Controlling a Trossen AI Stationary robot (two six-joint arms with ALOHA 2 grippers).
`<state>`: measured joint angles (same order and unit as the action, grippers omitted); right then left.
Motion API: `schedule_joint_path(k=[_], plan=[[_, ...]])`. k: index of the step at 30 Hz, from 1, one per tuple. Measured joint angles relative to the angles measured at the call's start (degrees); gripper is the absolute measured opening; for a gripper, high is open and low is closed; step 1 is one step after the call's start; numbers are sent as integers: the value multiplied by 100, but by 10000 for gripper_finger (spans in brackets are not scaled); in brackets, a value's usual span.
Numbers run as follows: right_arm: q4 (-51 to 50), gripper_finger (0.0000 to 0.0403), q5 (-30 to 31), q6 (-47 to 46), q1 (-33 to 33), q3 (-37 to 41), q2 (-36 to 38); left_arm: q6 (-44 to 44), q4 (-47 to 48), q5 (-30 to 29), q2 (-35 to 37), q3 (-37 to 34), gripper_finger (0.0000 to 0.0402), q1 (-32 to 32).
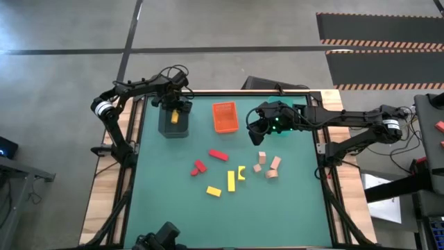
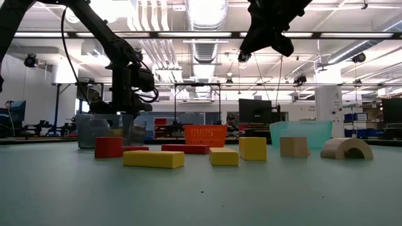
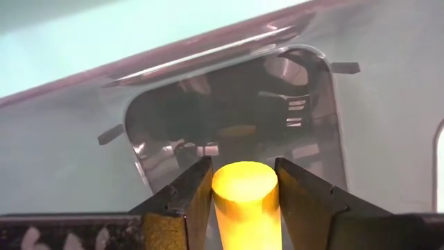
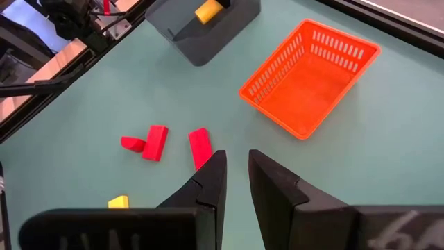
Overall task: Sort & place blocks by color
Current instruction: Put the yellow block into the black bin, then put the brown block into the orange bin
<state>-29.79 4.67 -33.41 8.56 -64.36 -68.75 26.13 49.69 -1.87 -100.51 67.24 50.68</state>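
My left gripper point(image 1: 175, 114) points down over the dark grey tray point(image 1: 173, 128) at the table's far left, shut on a yellow block with a round end point(image 3: 244, 182). My right gripper point(image 1: 258, 126) hovers high between the orange tray point(image 1: 224, 117) and the loose blocks; its fingers point(image 4: 236, 173) stand slightly apart, with nothing between them. On the green mat lie red blocks point(image 1: 218, 155) point(image 1: 199, 167), yellow blocks point(image 1: 231, 181) point(image 1: 214, 190) and pale tan blocks point(image 1: 275, 163) point(image 1: 263, 157). My left gripper pinches the yellow block's two opposite sides point(image 3: 216, 198) between its two fingers point(image 3: 184, 198), coming from above and pointing down. The block hangs inside the dark grey tray's outline point(image 3: 236, 104). Whether it touches the tray floor I cannot tell.
A teal tray point(image 2: 301, 133) stands at the far right, largely under my right arm in the high view. In the low view an arch-shaped tan block point(image 2: 347, 148) sits at the right. The mat's near half, in front of the yellow blocks, is bare.
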Motion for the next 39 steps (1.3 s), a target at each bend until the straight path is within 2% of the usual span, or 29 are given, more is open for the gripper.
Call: schedule_joint_path(k=[18,30,39], plan=[[1,52,-9,-6,0,0,0,-164,29,166,2,-4,138,0],[1,52,-82,-452,-5,0,1,-158,93,211,74,33,242,-12],[5,52,-703,-1136,-68,2,7,-275,350,378,978,32,253,-174]])
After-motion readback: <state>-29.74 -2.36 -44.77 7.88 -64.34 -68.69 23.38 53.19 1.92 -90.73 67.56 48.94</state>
